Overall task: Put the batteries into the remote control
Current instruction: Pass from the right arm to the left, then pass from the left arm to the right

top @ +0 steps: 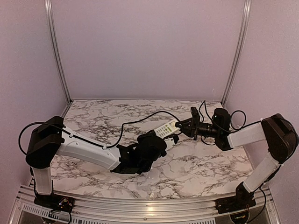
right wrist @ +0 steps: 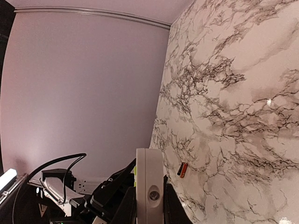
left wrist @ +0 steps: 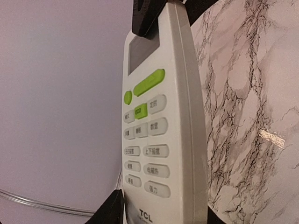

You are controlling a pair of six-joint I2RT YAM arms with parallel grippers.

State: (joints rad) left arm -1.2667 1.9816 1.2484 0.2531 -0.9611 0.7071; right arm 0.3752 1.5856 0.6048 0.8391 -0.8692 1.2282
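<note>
The left gripper (top: 161, 138) clasps the near-left end of the remote control (top: 167, 128), held above centre, long axis running near-left to far-right, display end pinched in the right gripper (top: 183, 125). Marble table (top: 107, 116) below; lilac walls (top: 149, 46) around.

Both arms angle inward, left claw (top: 169, 140) facing the clamped right claw (top: 180, 125).

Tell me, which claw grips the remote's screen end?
The right gripper: it clamps the display end of the remote control; the left gripper is at the opposite, TCL-logo end.
</note>
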